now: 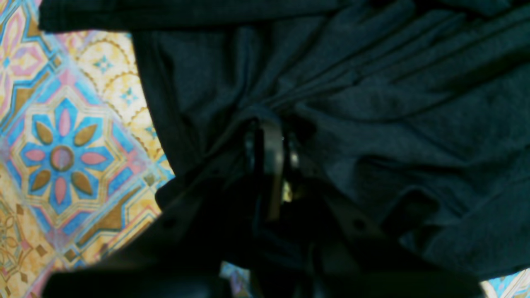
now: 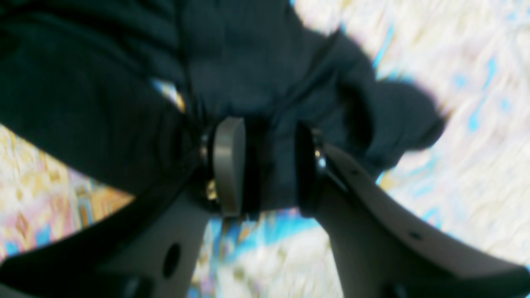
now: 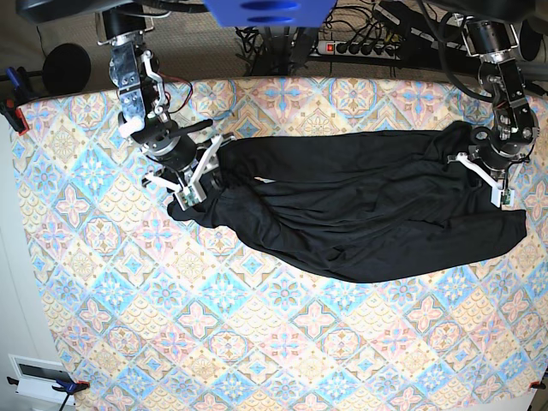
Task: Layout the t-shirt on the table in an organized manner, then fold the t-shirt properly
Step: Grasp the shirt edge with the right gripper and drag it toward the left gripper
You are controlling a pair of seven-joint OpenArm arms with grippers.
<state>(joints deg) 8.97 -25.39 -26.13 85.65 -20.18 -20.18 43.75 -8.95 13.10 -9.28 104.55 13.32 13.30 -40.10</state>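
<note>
The black t-shirt (image 3: pixel 368 214) lies stretched sideways across the far half of the table (image 3: pixel 257 342), creased and bunched toward both ends. In the base view my left gripper (image 3: pixel 476 169) is at the shirt's right end. Up close, the left gripper (image 1: pixel 270 126) is shut on a gathered pinch of the t-shirt (image 1: pixel 393 103), and folds fan out from it. My right gripper (image 3: pixel 204 173) is at the shirt's left end. In its blurred wrist view the right gripper (image 2: pixel 267 126) has its jaws apart, with t-shirt (image 2: pixel 83 82) fabric lying loose between them over the table (image 2: pixel 455 165).
A power strip (image 3: pixel 377 47) and cables run behind the table's far edge. Clamps (image 3: pixel 15 116) hold the patterned cloth at the left corners. The patterned table (image 1: pixel 62 157) shows to the left of the left gripper.
</note>
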